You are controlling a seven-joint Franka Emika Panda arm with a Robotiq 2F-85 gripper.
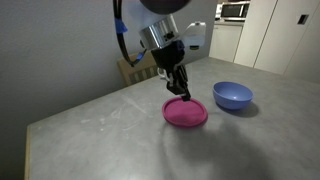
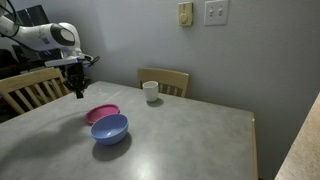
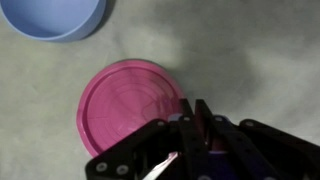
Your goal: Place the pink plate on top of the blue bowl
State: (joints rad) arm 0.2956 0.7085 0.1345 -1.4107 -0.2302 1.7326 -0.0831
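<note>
The pink plate (image 1: 186,113) (image 2: 102,113) lies flat and low on the grey table, right beside the blue bowl (image 1: 232,96) (image 2: 110,129). My gripper (image 1: 184,96) (image 2: 80,93) is in the air well above the plate's rim on the side away from the bowl. In the wrist view the two fingers of the gripper (image 3: 195,108) are close together over the plate's (image 3: 125,105) edge, with pink showing beyond them. They are nearly shut, clear of the rim. The bowl (image 3: 55,15) is empty and sits at that view's top left.
A white mug (image 2: 150,91) stands near the table's back edge in front of a wooden chair (image 2: 165,78). Another chair (image 2: 25,88) stands behind the arm. The table (image 2: 190,130) stretches on past the bowl.
</note>
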